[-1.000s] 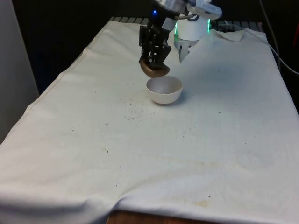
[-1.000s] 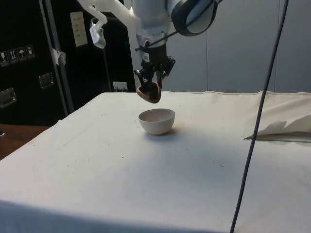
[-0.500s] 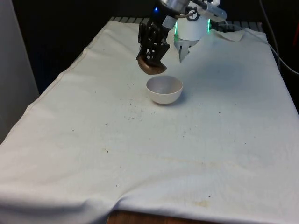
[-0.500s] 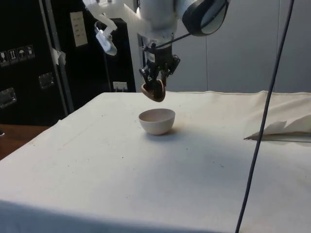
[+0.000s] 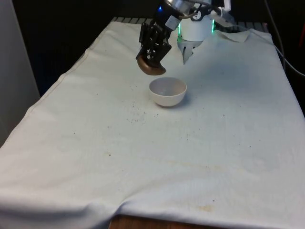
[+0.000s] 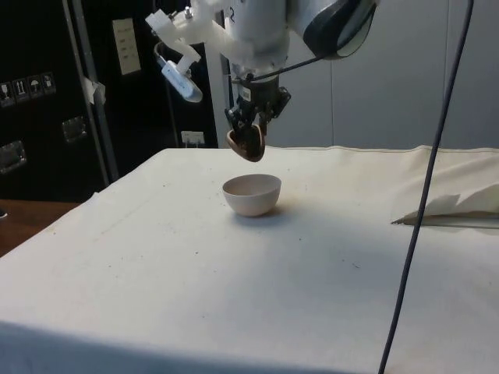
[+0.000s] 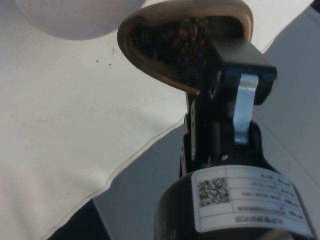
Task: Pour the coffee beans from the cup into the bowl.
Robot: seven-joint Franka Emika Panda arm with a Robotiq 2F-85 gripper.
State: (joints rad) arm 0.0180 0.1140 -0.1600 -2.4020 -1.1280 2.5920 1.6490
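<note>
a white-clothed table (image 5: 95,157) carries a white bowl (image 5: 167,91) (dark specks scattered near it).

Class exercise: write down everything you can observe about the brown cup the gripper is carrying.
The cup is small, brown and rounded, with a paler rim, and looks wooden or ceramic. The wrist view shows dark coffee beans heaped inside. The gripper is clamped on its rim, holding it tilted in the air, above and beside the white bowl without touching it. Nothing else touches the cup.

Black gripper (image 5: 151,61) (fingers clamped tight) tilted, high beneath bent white arm (image 6: 257,31).
</note>
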